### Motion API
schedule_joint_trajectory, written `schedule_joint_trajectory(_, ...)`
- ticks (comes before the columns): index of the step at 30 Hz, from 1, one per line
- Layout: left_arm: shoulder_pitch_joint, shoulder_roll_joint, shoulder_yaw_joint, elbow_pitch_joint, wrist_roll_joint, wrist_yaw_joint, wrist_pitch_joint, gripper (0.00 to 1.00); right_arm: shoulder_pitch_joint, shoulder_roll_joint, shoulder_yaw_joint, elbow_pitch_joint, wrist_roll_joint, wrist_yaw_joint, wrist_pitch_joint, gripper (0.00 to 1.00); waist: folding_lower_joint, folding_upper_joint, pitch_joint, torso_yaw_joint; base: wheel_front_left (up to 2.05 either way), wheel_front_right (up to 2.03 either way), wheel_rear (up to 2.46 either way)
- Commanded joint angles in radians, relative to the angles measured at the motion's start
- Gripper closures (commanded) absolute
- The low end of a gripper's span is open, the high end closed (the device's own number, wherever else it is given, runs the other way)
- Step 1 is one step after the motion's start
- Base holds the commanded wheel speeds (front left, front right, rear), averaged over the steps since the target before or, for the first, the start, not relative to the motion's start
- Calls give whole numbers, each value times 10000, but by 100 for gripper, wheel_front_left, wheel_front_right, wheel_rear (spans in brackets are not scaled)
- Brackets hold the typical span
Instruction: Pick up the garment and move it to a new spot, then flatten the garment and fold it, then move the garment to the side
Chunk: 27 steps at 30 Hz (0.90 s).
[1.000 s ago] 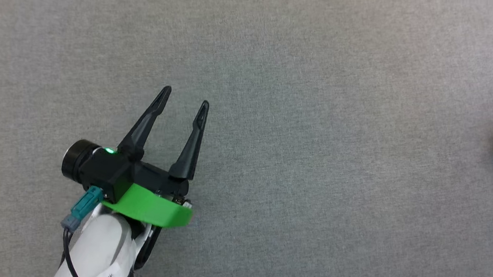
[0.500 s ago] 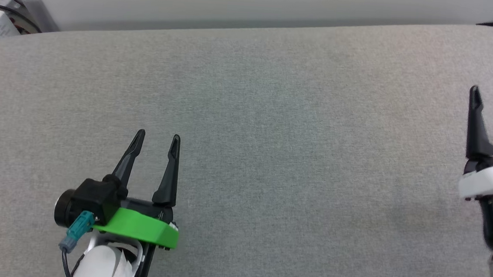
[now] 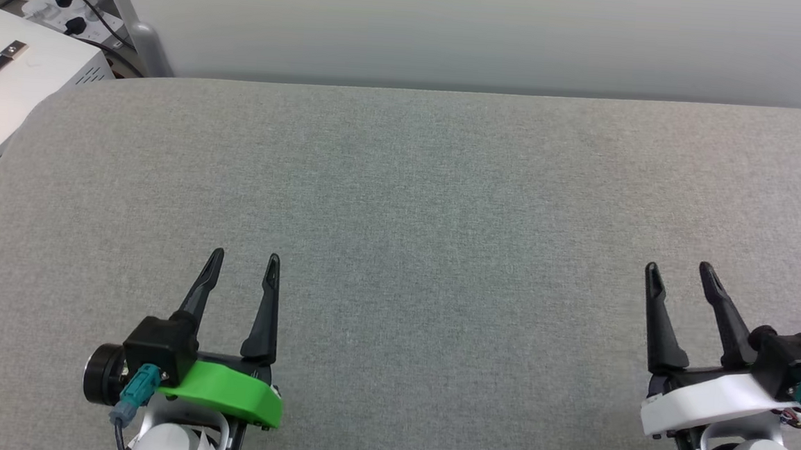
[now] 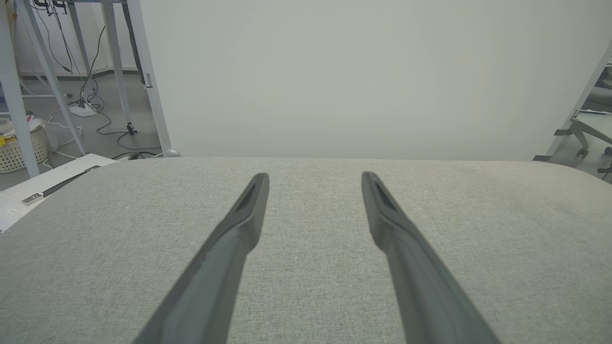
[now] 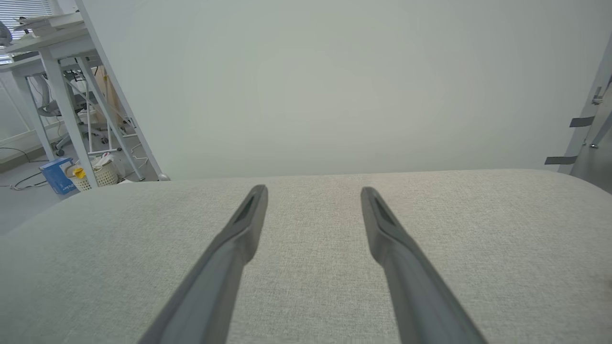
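Pointing toward the far edge, the left gripper (image 3: 245, 256) has its two dark fingers spread wide; nothing sits between them and they touch nothing. A green collar (image 3: 223, 391) rings its wrist. The right gripper (image 3: 679, 267) is well apart from it at the other side, fingers equally spread and empty, with a white collar (image 3: 702, 403) at its wrist. Both sit over the grey fabric surface (image 3: 402, 204), which is plain and flat between and ahead of the fingers. The garment: its place and look cannot be told from these views.

Beyond the surface's far edge stands a pale panel (image 3: 454, 33). Off the surface's left corner is a white case (image 3: 5, 89) with a dark handle, and behind it a power strip (image 3: 66, 10) with black plugs and cables. The left wrist view shows metal frame legs (image 4: 153, 81) and a wicker basket (image 4: 19, 153) on the floor; the right wrist view shows a blue box (image 5: 56, 176) beside another basket (image 5: 98, 177).
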<state>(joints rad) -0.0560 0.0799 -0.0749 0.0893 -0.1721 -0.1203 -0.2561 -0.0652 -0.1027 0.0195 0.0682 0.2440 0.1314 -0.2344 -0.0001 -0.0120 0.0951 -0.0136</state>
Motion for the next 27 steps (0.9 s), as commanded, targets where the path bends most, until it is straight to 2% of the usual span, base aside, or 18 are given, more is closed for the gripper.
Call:
schedule_joint_trajectory(1,166,-78,49,46,84,-62,-56,0,120,69,38,61,-170,-7,-106,0,1,120,-56,42,0,0,0)
schedule_joint_trajectory(8,213,-153,132,182,243,-85,-57,0,82,273,109,86,-360,-7,-195,0,1,120,-94,6,0,0,0)
schedule_joint_trajectory(27,245,-237,195,354,3,-102,-57,0,105,343,77,91,-409,-7,-253,0,1,120,-200,-52,0,0,0)
